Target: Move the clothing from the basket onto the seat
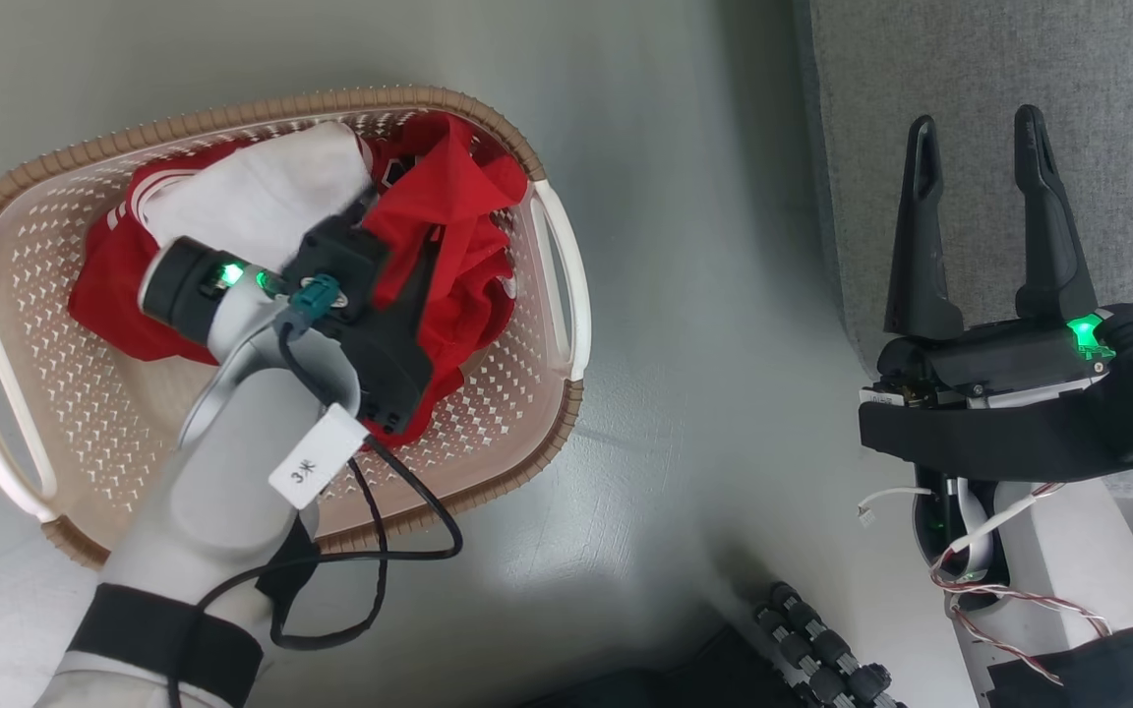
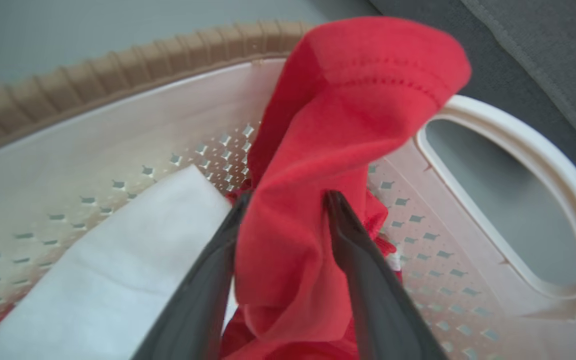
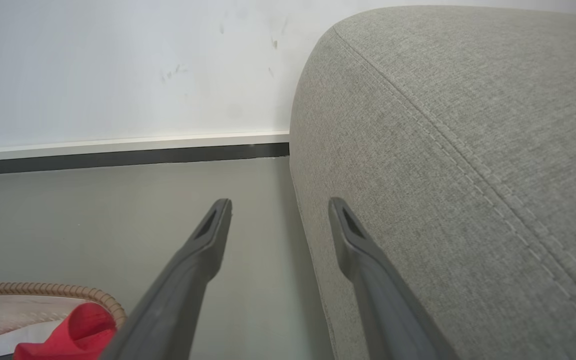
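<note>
Head view: one basket (image 1: 55,295) stands on the floor (image 1: 675,295) near the seat (image 1: 1019,59). It holds the clothing (image 1: 448,197), and the left hand (image 1: 409,285) reaches in, likely for a pickup. The right hand (image 1: 984,216) hovers at the seat's edge.

Left wrist view: two fingers (image 2: 368,280) flank one raised red fold and touch it. Whether they pinch it cannot be told. A white panel lies beside the fold.

Right wrist view: two fingers are spread wide with nothing between them.

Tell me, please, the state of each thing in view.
Clothing, crumpled in the basket.
Basket, upright on the floor, holding the clothing.
Seat, no clothing on the part in view.
Left gripper, jaws apart around a clothing fold; grip unclear.
Right gripper, open, empty, near the seat.
</note>
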### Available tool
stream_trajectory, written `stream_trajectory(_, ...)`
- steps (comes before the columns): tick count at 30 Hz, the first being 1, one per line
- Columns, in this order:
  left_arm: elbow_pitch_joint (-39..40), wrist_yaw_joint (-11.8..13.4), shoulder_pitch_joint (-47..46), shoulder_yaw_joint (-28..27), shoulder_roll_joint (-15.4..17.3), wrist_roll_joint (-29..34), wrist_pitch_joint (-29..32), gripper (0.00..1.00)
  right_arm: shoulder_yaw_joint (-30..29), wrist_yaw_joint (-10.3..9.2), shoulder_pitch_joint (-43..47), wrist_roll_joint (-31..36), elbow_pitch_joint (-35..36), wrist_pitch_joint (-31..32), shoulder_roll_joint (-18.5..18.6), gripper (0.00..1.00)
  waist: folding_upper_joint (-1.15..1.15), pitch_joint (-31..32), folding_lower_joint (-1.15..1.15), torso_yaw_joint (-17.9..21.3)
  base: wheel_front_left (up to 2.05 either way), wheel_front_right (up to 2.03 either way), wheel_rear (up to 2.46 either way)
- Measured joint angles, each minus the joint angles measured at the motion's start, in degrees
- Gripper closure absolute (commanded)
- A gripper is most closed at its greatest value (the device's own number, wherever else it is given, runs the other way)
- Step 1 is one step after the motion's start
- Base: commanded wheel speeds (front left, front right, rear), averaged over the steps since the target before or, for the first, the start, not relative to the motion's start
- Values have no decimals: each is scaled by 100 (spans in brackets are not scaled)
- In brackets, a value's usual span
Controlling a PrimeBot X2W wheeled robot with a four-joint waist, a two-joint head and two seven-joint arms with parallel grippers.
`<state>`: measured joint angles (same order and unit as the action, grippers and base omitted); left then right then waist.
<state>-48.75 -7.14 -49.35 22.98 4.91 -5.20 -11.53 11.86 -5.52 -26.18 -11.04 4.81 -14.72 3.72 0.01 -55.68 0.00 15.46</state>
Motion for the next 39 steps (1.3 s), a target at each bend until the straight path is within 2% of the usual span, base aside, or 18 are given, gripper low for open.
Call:
stream_trajectory(1, -45, 0, -5, 14, -11, 0, -11, 77, 0, 0, -1, 0, -8, 0, -2, 0, 0, -2, 0, -1, 0, 0, 0)
stream_trajectory(2, -78, -1, -6, 27, -18, -1, -26, 91, -1, 0, -4, 0, -19, 0, -3, 0, 0, -4, 0, -2, 0, 0, 0)
stream_trajectory(3, -101, -1, -8, 44, -19, -1, -49, 100, 0, 0, -15, 0, -35, 0, -7, 0, 0, -4, 0, -3, 0, 0, 0)
stream_trajectory(17, -218, -2, 65, 381, -101, -242, -278, 100, -68, 49, -153, -4, -644, 0, -37, 0, -1, 413, 0, -104, 0, 0, 0)
stream_trajectory(27, 213, -3, 196, 519, -98, -552, -279, 100, -98, 124, -155, -60, -1195, 0, -43, 0, -1, 1036, 0, -298, 0, 0, 0)
stream_trajectory(39, 896, -42, 313, 683, 242, -937, -280, 100, -64, 269, -162, -115, -1922, 0, -45, 0, -2, 2010, -1, -623, 0, 0, 0)
